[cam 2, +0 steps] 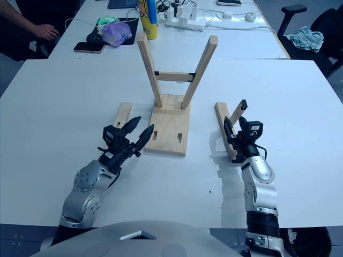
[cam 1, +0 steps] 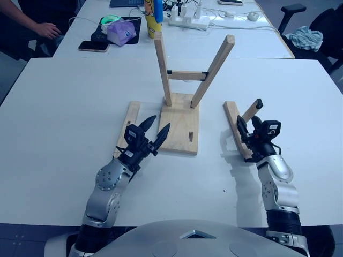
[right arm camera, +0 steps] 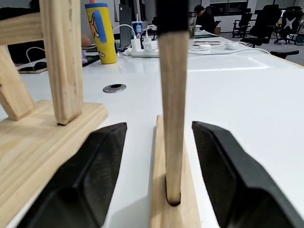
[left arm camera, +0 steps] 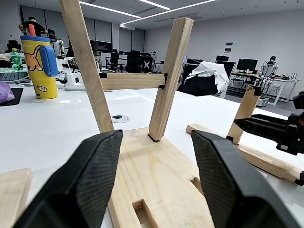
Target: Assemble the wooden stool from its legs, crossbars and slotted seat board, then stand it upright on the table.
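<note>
The slotted seat board [cam 1: 179, 128] lies flat mid-table. Two legs [cam 1: 163, 69] rise from its far end, splayed and joined by a crossbar [cam 1: 187, 75]. A loose leg [cam 1: 128, 122] lies flat to the board's left. Another leg [cam 1: 234, 127] lies to the right, with a short crossbar [cam 1: 252, 110] sticking up from it. My left gripper [cam 1: 159, 123] is open and hovers over the board's near left edge, pointing at the upright legs [left arm camera: 168, 80]. My right gripper [cam 1: 246, 122] is open, and its fingers [right arm camera: 90, 175] straddle the short crossbar with gaps on both sides.
At the table's far side stand a yellow bottle [cam 1: 154, 16], a power strip [cam 1: 188, 21], a phone [cam 1: 94, 46] and a purple bag [cam 1: 121, 31]. A chair with a cloth [cam 1: 305, 37] is at the far right. Bare tabletop [cam 1: 64, 118] lies to the left.
</note>
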Controlling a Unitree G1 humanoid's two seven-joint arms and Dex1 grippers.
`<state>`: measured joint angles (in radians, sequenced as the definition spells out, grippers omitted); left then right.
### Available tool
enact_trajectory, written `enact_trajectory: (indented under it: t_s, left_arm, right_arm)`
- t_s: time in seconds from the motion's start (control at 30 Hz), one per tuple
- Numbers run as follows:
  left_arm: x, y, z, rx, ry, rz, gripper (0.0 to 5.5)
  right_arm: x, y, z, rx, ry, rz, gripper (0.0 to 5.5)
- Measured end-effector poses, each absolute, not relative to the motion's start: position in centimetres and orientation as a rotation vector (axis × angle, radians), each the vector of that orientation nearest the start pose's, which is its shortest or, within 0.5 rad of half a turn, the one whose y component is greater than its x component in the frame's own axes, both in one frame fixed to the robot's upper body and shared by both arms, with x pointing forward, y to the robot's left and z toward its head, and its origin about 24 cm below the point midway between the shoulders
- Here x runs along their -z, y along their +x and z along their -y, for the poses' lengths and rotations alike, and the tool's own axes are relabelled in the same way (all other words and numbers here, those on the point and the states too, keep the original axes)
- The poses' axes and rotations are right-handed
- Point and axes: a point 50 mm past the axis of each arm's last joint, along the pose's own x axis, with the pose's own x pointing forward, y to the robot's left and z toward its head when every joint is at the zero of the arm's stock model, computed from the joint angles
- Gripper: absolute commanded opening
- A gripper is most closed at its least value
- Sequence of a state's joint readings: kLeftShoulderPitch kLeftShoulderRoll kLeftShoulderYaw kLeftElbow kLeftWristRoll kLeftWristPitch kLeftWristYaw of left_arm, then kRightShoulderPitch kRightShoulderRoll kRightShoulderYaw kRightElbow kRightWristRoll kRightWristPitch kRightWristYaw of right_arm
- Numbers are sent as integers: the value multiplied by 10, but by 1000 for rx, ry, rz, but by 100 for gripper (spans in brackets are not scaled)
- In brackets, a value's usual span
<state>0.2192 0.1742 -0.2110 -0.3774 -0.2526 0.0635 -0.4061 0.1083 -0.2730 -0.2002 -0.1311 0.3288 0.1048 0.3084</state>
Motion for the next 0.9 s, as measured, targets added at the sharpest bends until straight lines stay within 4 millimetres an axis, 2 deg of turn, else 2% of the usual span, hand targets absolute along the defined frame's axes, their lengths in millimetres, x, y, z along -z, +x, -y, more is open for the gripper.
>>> enact_trajectory:
  t_s: [0.13,0.17,0.3,0.4,0.47,0.8,0.9]
  left_arm:
    - [-72,196,-111,600,-121,87,267]
    - [-71,195,-111,592,-117,86,267]
    - [-68,194,-110,563,-127,86,267]
    - [-67,193,-105,555,-137,94,267]
    - [-66,194,-104,555,-137,92,267]
    - [-67,196,-104,551,-133,101,267]
    - [-67,196,-103,553,-137,102,267]
  right_arm:
    - [-97,231,231,-175,29,59,275]
    - [-113,233,231,-193,25,88,275]
    - [-160,247,236,-201,-3,199,230]
    - [-192,267,229,-209,17,277,183]
    - [-202,280,226,-201,6,282,156]
    - [-175,287,230,-157,-20,145,3]
    - [-171,288,231,-151,-10,133,1]
